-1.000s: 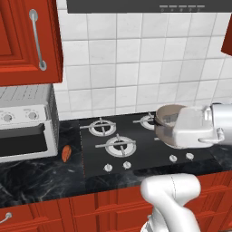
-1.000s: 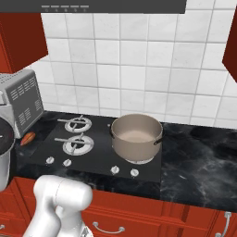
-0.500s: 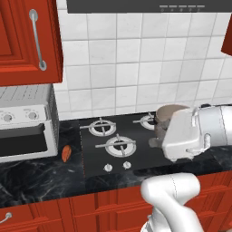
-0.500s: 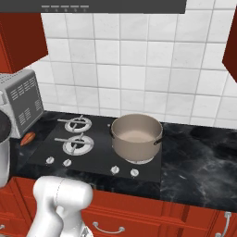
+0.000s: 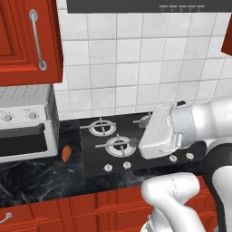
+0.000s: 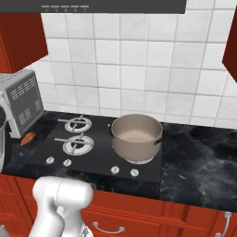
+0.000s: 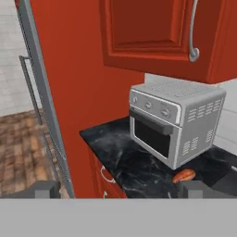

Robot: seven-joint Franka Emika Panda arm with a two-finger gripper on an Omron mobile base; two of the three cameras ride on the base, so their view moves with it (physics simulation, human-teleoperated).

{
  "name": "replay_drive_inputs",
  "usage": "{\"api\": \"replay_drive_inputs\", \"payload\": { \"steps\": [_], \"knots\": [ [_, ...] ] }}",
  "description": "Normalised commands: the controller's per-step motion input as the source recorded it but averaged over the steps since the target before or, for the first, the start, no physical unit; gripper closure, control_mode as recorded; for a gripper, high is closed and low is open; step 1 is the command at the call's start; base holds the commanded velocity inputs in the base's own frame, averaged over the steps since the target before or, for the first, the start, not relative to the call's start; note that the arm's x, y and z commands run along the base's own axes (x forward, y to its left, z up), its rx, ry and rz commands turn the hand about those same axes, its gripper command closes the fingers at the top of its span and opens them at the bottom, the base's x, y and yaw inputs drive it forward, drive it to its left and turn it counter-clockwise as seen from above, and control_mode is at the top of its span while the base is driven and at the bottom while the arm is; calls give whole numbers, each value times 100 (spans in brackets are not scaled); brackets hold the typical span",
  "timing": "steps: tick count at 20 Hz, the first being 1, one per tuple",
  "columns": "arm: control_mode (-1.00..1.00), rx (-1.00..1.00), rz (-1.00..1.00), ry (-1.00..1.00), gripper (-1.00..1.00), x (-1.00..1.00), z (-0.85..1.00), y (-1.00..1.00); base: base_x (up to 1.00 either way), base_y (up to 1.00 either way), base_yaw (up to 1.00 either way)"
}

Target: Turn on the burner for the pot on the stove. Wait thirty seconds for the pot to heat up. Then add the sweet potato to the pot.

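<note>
The taupe pot (image 6: 135,136) stands on the right front burner of the black stove (image 6: 99,159), its pale inside bare. An orange-brown sweet potato (image 6: 28,138) lies on the dark counter left of the stove, in front of the toaster oven; it also shows as sweet potato (image 5: 66,153) and sweet potato (image 7: 184,175). My gripper (image 7: 122,190) is open, its fingertips (image 7: 46,189) wide apart with nothing between them. My white hand (image 5: 158,131) hovers over the stove's right half, faces left toward the sweet potato and hides the pot in the left base view.
A white toaster oven (image 7: 171,120) sits on the counter at the left. Red cabinets (image 5: 27,41) hang above it. Small silver knobs (image 6: 115,170) line the stove's front edge. Bare black counter (image 6: 199,162) lies right of the pot.
My hand has swung left across the stove and turned to face the toaster oven side. The pot and sweet potato have not moved. The jaws stay open.
</note>
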Motion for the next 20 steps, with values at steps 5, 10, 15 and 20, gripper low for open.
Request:
{"api": "replay_drive_inputs", "payload": {
  "steps": [5, 10, 15, 20],
  "knots": [
    [-100, 11, -18, -9, -100, 23, -100, 41, 0, 0, 0],
    [-100, 4, -40, -8, -100, 34, -100, 55, 0, 0, 0],
    [-100, 2, -38, 9, -100, 23, -100, 3, 0, 0, 0],
    [-100, 0, -50, -6, -100, -1, -92, 24, 0, 0, 0]
  ]
}}
